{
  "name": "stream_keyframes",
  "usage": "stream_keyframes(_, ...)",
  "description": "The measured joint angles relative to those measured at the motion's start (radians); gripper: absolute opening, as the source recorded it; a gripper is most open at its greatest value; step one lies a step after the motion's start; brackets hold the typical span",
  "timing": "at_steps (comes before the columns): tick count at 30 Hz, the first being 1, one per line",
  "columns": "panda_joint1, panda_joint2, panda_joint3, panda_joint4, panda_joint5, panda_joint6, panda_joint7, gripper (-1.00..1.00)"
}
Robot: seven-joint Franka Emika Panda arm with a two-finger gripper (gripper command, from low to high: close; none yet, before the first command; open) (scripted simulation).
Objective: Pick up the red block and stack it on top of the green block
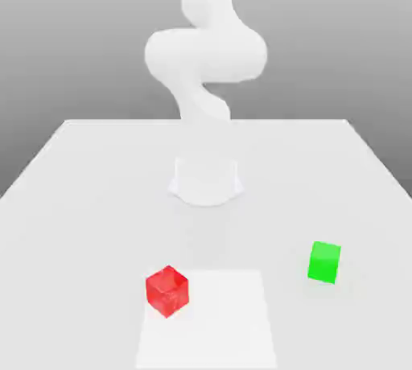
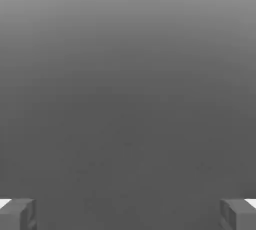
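The small glossy bright red cube [image 1: 166, 289] sits on the white table [image 1: 72, 175], toward the exterior view's left, well apart from the small matte bright green cube [image 1: 323, 261] on the right. I'd guess it's light and rigid but maybe a bit slick, so I'd pinch two opposite flat faces, squared up. My gripper [image 2: 128, 214] is spread wide, holding and touching nothing.

The arm [image 1: 205, 55] is plain white with smooth, rounded segments and a round white base [image 1: 206, 181]. The gripper [image 2: 128, 214] has two grey, square-edged fingertips [image 2: 17, 214] with white backs.
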Motion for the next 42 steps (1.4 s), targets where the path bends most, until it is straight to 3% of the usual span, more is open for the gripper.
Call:
stream_keyframes(18, -0.175, 0.669, 0.036, -0.399, -0.003, 0.404, 0.512, 0.0)
stream_keyframes(25, -0.166, 0.923, 0.014, -0.403, -0.034, 0.608, 0.576, 0.0)
stream_keyframes(26, -0.162, 0.952, 0.01, -0.398, -0.036, 0.633, 0.579, -1.0)
stream_keyframes(33, -0.163, 0.956, 0.01, -0.398, -0.039, 0.638, 0.581, -1.0)
stream_keyframes(39, -0.17, 0.764, 0.023, -0.426, -0.013, 0.473, 0.562, -1.0)
stream_keyframes(42, -0.088, 0.7, 0.073, -0.44, 0.015, 0.425, 0.497, -1.0)
